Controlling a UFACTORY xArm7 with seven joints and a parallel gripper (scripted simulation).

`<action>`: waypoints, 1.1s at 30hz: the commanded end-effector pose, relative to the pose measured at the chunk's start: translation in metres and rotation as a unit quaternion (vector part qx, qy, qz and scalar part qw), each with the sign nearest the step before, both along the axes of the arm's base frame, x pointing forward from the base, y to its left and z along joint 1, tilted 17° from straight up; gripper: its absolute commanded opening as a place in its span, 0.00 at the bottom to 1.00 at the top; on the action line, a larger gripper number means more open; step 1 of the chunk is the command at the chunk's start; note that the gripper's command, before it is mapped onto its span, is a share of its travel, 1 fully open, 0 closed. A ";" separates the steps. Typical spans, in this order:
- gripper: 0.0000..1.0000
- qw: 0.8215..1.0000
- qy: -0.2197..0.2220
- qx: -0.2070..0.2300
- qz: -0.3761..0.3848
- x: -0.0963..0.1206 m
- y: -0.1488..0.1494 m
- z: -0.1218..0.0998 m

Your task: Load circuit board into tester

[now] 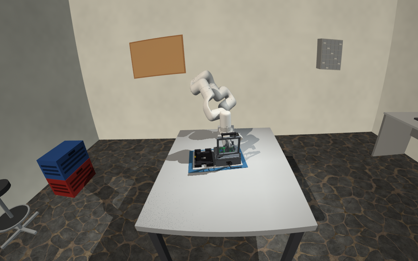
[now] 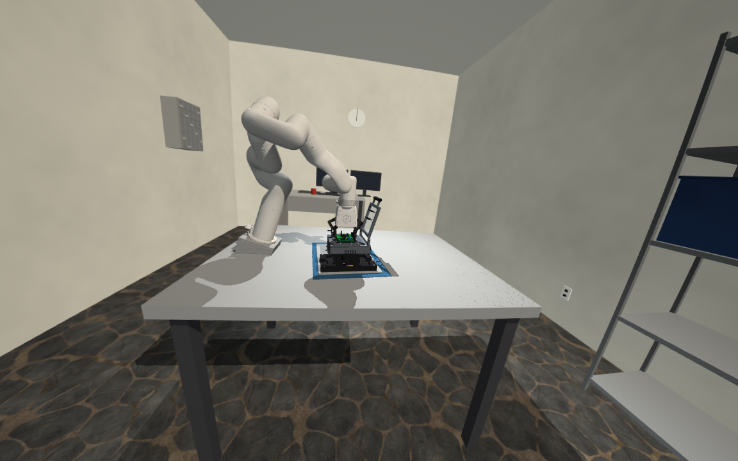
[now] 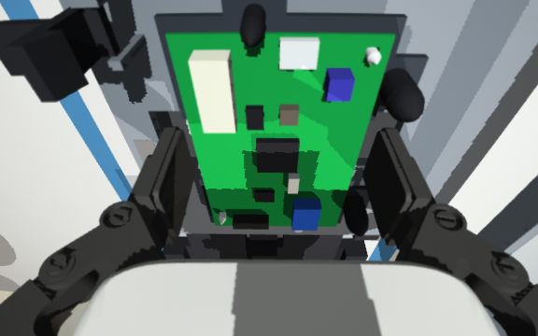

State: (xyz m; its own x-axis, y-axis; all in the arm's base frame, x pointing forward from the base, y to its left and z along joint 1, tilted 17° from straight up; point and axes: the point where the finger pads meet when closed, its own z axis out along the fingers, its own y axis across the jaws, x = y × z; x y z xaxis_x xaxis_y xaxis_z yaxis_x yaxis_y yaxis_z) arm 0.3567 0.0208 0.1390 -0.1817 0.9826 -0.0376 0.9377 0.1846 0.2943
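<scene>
The green circuit board (image 3: 278,126) lies face up on the tester's plate, its white connector (image 3: 213,91) at the far end. A white pin tip (image 3: 373,56) shows through its far right corner and another (image 3: 222,217) at its near left corner. Black posts stand at the far end (image 3: 252,23) and along the right side (image 3: 404,100). My gripper (image 3: 279,150) is open, its fingers apart from the board's long edges. The tester (image 1: 226,155) has its lid (image 1: 228,143) raised. The black latch hook (image 3: 40,51) is at the upper left. The tray (image 1: 203,158) lies left of the tester.
Tray and tester sit on a blue mat (image 1: 217,164) on the white table. The raised lid (image 2: 371,220) stands just right of the gripper in the exterior view. The arm's base (image 2: 257,243) is at the table's far side.
</scene>
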 end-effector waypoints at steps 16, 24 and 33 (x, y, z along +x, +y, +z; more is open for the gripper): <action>1.00 1.000 -0.001 0.000 0.000 0.001 0.000 0.002; 1.00 1.000 -0.001 0.000 0.000 -0.002 0.000 0.010; 1.00 1.000 -0.001 0.000 0.000 -0.007 0.000 0.026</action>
